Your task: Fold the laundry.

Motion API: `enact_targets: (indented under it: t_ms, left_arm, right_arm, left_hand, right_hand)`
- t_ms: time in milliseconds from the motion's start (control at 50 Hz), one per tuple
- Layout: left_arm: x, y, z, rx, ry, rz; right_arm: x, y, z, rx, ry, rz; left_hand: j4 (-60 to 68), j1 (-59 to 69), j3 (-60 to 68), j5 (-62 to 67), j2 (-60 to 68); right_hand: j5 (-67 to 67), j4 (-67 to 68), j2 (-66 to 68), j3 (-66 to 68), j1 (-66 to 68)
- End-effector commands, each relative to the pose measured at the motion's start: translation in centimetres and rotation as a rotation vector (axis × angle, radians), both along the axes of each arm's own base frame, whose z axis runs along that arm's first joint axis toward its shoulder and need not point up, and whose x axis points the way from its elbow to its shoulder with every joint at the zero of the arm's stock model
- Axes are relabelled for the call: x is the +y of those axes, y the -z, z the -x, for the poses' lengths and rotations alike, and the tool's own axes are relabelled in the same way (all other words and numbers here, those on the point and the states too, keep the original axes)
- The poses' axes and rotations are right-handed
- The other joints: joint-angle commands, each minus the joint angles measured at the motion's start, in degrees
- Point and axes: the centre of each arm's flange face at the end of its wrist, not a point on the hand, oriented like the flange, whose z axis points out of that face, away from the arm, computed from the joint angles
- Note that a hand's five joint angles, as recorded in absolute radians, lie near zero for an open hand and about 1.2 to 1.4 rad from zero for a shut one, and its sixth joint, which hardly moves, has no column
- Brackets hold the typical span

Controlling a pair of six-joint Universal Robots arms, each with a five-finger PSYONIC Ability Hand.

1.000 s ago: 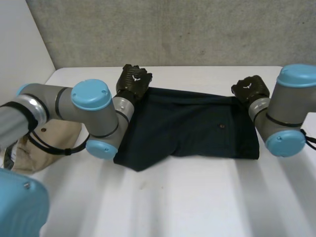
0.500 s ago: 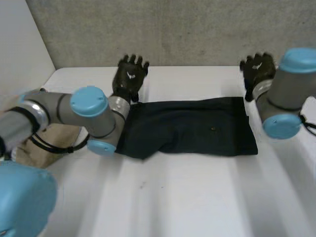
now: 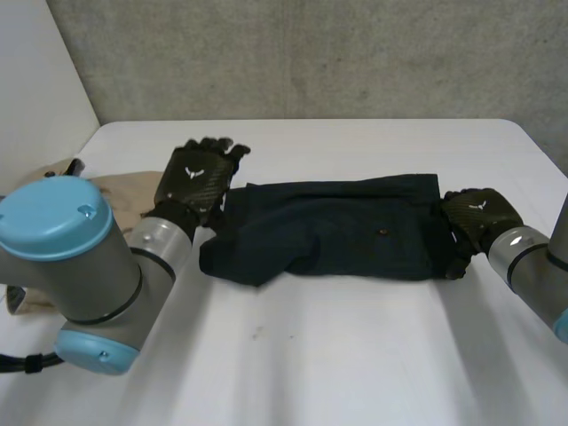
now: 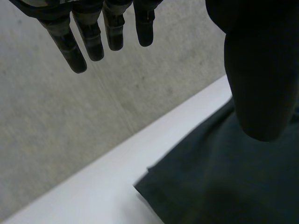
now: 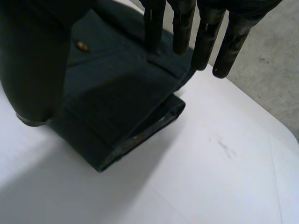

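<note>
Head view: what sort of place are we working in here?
Likely a lab or test bench, not a home: a white table, a plain grey concrete-looking wall behind it, and just a dark garment and a beige cloth laid out.

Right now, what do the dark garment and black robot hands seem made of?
Dark navy folded garment: matte woven cloth, perhaps cotton, with stitched seams and hem; its small round stud looks metal. Left robot hand and right robot hand: glossy black shell with a weave pattern, possibly carbon fibre.
</note>
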Motion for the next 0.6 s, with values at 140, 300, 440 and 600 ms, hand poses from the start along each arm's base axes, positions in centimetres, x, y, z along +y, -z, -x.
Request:
enact_targets:
  t_ms: [140, 300, 440, 600]
  left_arm:
    - [0.2, 1.4, -0.2, 0.000, -0.007, -0.055]
    - [0.3, 1.4, -0.2, -0.002, -0.003, -0.053]
    - [0.4, 1.1, -0.3, 0.004, -0.005, -0.055]
    - [0.3, 0.9, -0.5, 0.007, -0.011, -0.053]
  right_arm:
    - [-3.4, 4.8, 0.5, -0.029, -0.013, -0.004]
    - [-3.1, 4.9, 0.3, -0.042, -0.041, -0.011]
    - [-4.0, 3.0, 3.7, -0.029, 0.056, 0.026]
    - [-5.3, -0.8, 8.1, 0.072, 0.146, 0.122]
  left_hand:
    - [-0.97, -1.05, -1.30, -2.08, -0.92]
    - [-0.97, -1.05, -1.30, -2.08, -0.92]
    - [-0.97, -1.05, -1.30, -2.08, -0.92]
    - [-1.13, -1.22, -1.46, -2.25, -1.08]
  right_hand:
    - [19.63, 20.25, 20.94, 21.03, 21.93]
    - [66.17, 66.80, 67.48, 67.57, 68.47]
    - [66.17, 66.80, 67.48, 67.57, 68.47]
    - [66.17, 66.80, 67.48, 67.57, 68.47]
